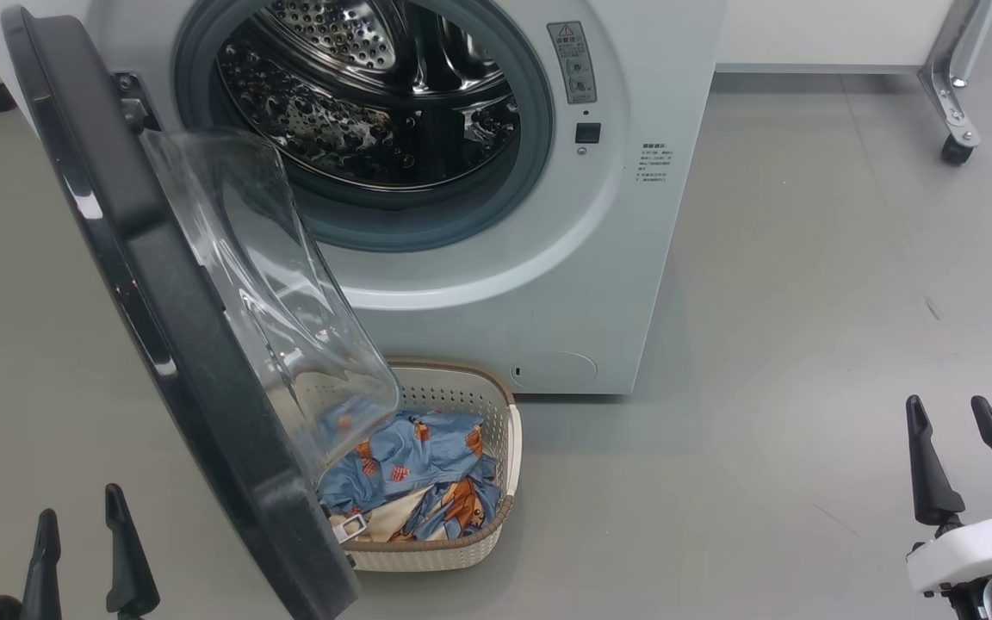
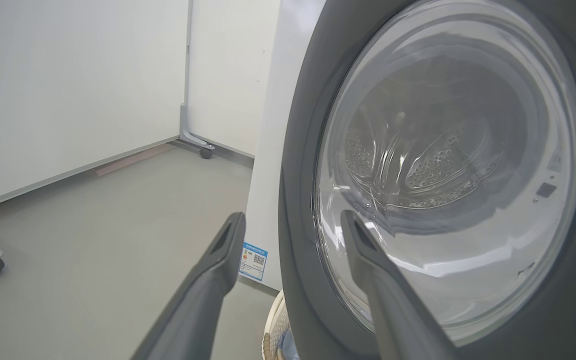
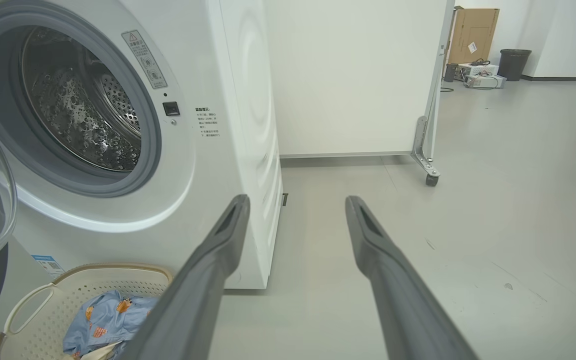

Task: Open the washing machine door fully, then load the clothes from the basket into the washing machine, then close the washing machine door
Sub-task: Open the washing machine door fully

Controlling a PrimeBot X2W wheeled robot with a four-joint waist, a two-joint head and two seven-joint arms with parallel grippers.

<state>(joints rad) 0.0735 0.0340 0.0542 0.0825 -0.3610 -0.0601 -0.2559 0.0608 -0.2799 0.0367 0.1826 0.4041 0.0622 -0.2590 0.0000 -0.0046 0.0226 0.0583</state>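
Head view: the left gripper (image 1: 81,508) has its 2 fingers apart and holds nothing. The washing machine door (image 1: 195,362) stands swung out just to its right. Past the door, the basket (image 1: 509,448) holds the clothes (image 1: 414,456) at the foot of the washing machine (image 1: 565,284). The right gripper (image 1: 946,403), spread and empty, sits well to the basket's right.

Left wrist view: the door's glass fills much of the right side of the view, behind the right finger.

Right wrist view: basket and clothes lie low and left of the fingers.
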